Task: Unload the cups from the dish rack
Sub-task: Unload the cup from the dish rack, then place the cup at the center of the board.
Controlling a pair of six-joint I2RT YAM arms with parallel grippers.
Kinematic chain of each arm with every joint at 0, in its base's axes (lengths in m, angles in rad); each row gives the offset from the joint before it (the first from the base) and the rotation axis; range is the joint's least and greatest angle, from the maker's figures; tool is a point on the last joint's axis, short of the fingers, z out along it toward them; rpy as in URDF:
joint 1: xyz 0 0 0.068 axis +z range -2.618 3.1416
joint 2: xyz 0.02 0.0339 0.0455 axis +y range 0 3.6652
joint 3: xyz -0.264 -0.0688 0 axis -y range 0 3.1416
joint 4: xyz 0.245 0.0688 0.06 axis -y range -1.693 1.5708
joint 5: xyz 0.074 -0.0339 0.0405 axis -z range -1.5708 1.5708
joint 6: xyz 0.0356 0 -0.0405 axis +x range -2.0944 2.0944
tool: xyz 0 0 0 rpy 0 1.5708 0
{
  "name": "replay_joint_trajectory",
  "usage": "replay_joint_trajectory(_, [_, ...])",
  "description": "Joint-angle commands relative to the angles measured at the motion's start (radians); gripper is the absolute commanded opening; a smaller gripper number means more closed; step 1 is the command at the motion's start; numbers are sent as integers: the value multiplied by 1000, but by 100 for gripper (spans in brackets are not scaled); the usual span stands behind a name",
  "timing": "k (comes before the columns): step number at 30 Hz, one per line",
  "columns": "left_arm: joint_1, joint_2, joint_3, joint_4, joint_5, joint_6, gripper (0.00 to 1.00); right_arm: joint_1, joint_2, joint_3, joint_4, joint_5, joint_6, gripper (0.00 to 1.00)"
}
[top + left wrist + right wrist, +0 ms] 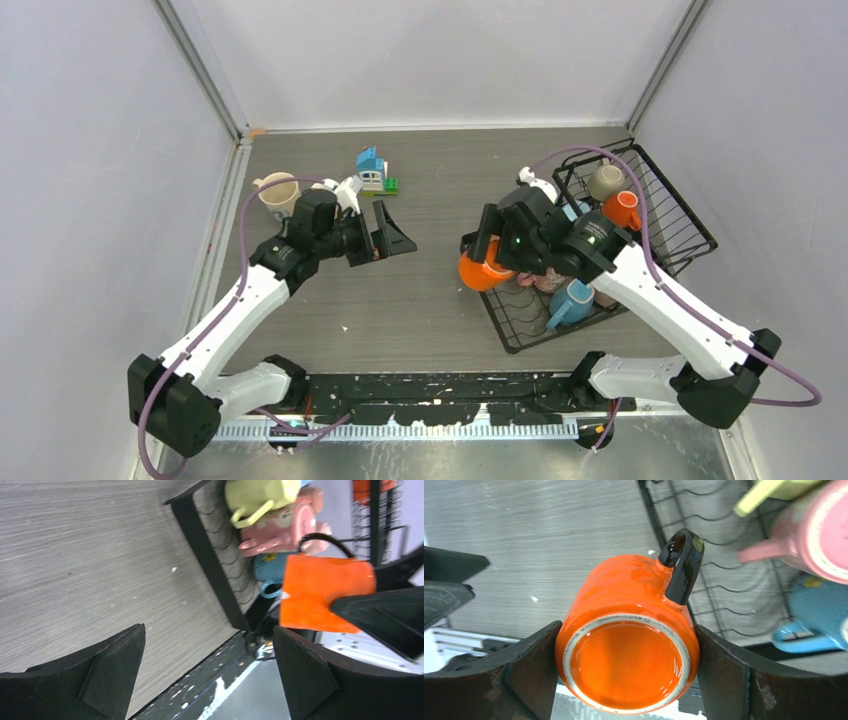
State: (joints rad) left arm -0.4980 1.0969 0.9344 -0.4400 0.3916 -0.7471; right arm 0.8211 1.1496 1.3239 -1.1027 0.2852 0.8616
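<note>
While the right gripper [626,652] clamps the orange mug [619,595] sideways between its fingers [524,670], the rack [719,595] just beside them, the glazed round wall may slip out and drop before the left gripper [207,635], wide open and empty, nears.

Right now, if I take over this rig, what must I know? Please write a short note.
Left gripper: jaws open, empty, over mid-table.
Right gripper: jaws shut on the orange mug with black handle, at the dish rack's left edge.
Done: a cream mug stands on the table, far left.
Left: set this mug down, then unload the blue mug, pink mug, lime mug, beige mug and small orange mug.
</note>
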Motion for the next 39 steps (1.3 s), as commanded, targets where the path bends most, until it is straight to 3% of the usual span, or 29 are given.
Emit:
replay_joint_trajectory(1, [53, -46, -52, 234, 203, -145, 100, -57, 44, 90, 216, -177, -26, 27])
replay_joint_trajectory(8, [91, -29, -128, 520, 324, -366, 98, -173, 67, 75, 451, -455, 36, 27])
replay_joint_trajectory(13, [92, 12, -153, 754, 367, -506, 94, -200, 84, 45, 550, -569, 91, 27])
replay_joint_trajectory(18, [91, 57, -174, 1000, 399, -664, 85, -210, 94, 5, 624, -619, 125, 27])
replay_joint_trajectory(25, [92, 115, -213, 1316, 413, -914, 63, -229, 104, -84, 826, -708, 210, 26])
replay_joint_trajectory(29, [92, 114, -212, 1379, 410, -985, 55, -245, 104, -133, 934, -746, 276, 26])
replay_joint_trajectory(39, [81, 94, -183, 1382, 414, -1009, 47, -256, 130, -165, 1066, -788, 341, 26])
